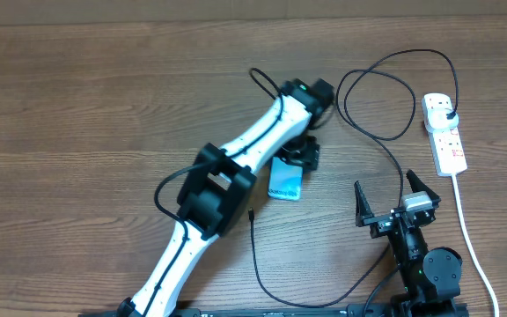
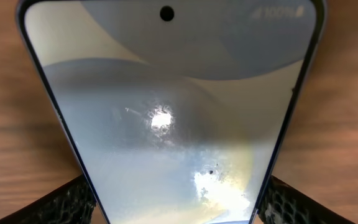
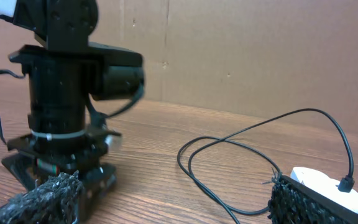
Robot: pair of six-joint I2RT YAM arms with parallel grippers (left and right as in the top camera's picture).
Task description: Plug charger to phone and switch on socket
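One phone [image 1: 284,180], one charger [image 1: 253,242] and one socket [image 1: 445,136] lie on your wooden table [image 1: 104,106], cardboard [image 3: 260,50] behind. Left pincer [image 2: 180,202] straddles the phone, grip unclear; right pincer [image 1: 384,183] wide, empty.

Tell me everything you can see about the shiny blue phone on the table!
The slim rectangular smartphone lies flat, screen up, on the brown wooden table. Its glassy screen glows pale blue-grey, with a small black camera dot near one end, a glare spot and thin dark edges. The left gripper straddles the phone's middle, a black fingertip at each side; contact is unclear.
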